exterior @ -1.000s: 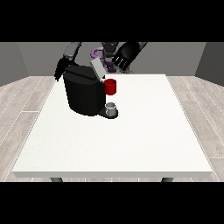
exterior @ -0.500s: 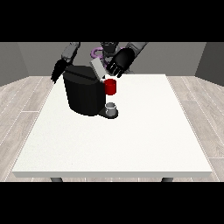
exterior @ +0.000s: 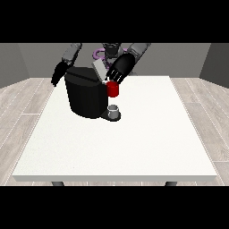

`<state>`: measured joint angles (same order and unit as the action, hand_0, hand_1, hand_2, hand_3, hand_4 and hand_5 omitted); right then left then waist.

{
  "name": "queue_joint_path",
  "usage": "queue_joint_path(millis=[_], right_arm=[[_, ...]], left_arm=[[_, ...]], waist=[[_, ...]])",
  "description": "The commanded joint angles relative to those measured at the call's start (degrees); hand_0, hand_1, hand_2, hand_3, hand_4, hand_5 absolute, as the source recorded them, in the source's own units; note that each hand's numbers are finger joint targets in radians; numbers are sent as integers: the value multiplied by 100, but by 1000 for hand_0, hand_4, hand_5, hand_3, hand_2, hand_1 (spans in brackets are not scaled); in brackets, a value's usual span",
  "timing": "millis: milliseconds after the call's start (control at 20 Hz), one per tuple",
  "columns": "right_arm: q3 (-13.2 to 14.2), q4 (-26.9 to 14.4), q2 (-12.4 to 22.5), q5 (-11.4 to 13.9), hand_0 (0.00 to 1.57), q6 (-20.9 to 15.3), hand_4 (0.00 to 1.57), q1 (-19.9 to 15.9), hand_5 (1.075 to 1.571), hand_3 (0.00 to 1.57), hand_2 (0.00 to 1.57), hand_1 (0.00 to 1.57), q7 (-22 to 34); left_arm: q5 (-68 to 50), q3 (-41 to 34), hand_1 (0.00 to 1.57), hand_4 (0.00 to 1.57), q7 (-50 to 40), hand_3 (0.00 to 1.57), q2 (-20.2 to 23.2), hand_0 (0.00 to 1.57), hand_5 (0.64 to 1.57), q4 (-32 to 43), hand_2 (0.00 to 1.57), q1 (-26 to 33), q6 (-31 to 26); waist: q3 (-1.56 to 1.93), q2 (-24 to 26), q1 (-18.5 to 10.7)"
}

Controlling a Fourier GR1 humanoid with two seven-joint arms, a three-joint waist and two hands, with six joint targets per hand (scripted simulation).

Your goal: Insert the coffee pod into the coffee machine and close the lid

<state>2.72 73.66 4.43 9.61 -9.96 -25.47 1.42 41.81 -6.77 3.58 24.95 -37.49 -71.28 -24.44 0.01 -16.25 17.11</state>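
Observation:
A black coffee machine [exterior: 87,96] stands on the far left part of the white table [exterior: 134,143]. It has a red front piece [exterior: 112,89] and a small grey cup [exterior: 114,111] on its base. Its grey lid [exterior: 99,69] is tilted up at the top. The hand at the view's right [exterior: 119,69] lies against the lid's right side with straight, spread fingers. Beside the machine's far left edge, the hand at the view's left [exterior: 58,74] hangs with relaxed fingers, holding nothing. I see no coffee pod.
The robot's torso, with a purple piece [exterior: 98,54], is behind the machine at the table's far edge. The table surface stretches towards the camera and to the right of the machine.
The hand at the view's right has come down and to the left onto the lid, and the lid has not moved. The other hand has barely moved.

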Motion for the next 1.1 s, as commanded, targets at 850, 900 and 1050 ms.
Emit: queue_joint_path(millis=[850, 900, 1050], right_arm=[[-24, 53, 32, 28, 0, 7, 0, -1, 1571, 0, 0, 0, -28], [63, -227, 11, 11, 0, -49, 141, -47, 1571, 0, 0, 0, -162], [-143, -6, -267, 126, 0, -256, 0, -260, 1571, 0, 0, 0, 38]], left_arm=[[132, -56, 1217, 357, 410, 1195, 179, 1217, 1571, 220, 1242, -62, 177], [92, -41, 1198, 355, 73, 1168, -44, 1198, 1571, 119, 1224, -352, 68], [142, -161, 1180, 351, 220, 1170, 327, 1180, 1571, 173, 1198, -640, 195]], waist=[[-1, -135, 42], [2, -48, -3], [0, -308, 136]])
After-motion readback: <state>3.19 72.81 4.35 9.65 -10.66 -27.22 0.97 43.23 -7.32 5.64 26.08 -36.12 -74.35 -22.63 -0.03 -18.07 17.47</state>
